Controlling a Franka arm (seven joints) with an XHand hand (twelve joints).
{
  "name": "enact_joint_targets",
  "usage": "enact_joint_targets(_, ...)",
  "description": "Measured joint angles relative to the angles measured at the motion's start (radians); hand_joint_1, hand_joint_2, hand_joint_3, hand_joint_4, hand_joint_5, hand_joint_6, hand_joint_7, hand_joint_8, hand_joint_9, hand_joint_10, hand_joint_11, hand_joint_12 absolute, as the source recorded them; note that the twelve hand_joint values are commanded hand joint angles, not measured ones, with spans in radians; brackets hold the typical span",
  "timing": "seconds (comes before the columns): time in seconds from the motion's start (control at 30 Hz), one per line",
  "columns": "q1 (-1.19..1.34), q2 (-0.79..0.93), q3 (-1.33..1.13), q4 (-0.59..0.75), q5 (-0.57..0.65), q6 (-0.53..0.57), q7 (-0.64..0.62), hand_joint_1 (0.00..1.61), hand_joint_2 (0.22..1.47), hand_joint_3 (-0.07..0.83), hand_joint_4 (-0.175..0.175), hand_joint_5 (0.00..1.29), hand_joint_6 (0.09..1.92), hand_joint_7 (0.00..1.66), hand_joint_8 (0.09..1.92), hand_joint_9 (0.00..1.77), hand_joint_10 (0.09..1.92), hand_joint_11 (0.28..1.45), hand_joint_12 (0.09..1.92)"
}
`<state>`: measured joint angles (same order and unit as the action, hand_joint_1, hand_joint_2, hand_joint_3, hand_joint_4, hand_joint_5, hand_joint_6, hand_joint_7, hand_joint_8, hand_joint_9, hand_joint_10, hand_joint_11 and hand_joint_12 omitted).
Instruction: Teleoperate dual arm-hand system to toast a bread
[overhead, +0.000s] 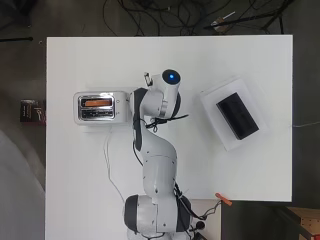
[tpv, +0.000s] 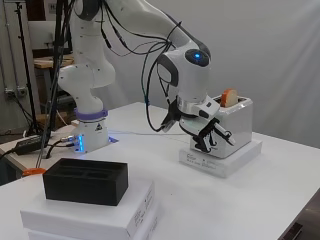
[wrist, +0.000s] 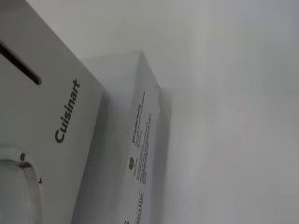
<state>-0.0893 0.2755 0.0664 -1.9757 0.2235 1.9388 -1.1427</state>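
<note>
A white toaster (overhead: 100, 107) stands on a flat white box (tpv: 220, 162) at the table's left in the overhead view. An orange-brown bread slice (overhead: 98, 102) sits in one of its top slots and sticks out of the toaster (tpv: 235, 122) in the side view as a rounded crust (tpv: 229, 97). My hand (tpv: 207, 131) hangs just in front of the toaster's end face, fingers loosely bent and pointing down, holding nothing. From overhead the wrist hides the hand. The wrist view is filled by the toaster's face (wrist: 42, 116), a dark slot (wrist: 18, 63), a round knob (wrist: 16, 186) and the box edge (wrist: 140, 140).
A black foam block (overhead: 237, 116) lies on a second white box (overhead: 215, 92) at the table's right; in the side view this block (tpv: 85, 181) is near the front. A white cable (overhead: 107, 160) runs from the toaster towards the arm's base. An orange clamp (overhead: 223, 199) sits on the table edge.
</note>
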Motion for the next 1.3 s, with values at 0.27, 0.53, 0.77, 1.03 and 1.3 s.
enact_joint_targets(0.27, 0.011, 0.062, 0.004, 0.03, -0.054, 0.014, 0.064, 0.45, 1.17, -0.001, 0.118, 0.65, 0.89, 1.17, 1.92, 1.46, 1.92, 1.05, 1.89)
enact_joint_targets(0.53, 0.009, 0.047, 0.0, 0.037, -0.031, 0.019, 0.002, 0.01, 0.79, -0.006, -0.017, 0.3, 0.09, 1.03, 1.92, 1.31, 1.92, 0.88, 1.87)
enact_joint_targets(0.77, 0.004, 0.028, -0.004, 0.032, -0.002, -0.012, -0.097, 0.11, 0.84, 0.009, -0.049, 0.35, 0.09, 1.06, 1.92, 1.34, 1.92, 0.89, 1.89)
enact_joint_targets(1.03, 0.013, 0.033, -0.006, -0.007, -0.068, 0.035, 0.017, 0.37, 0.97, 0.014, 0.019, 0.5, 0.09, 1.05, 1.92, 1.34, 1.92, 0.95, 1.92)
enact_joint_targets(1.3, 0.023, 0.038, -0.008, -0.016, 0.061, -0.018, 0.026, 0.81, 1.28, -0.001, 0.173, 0.71, 1.51, 1.04, 1.7, 1.22, 1.91, 0.92, 1.92)
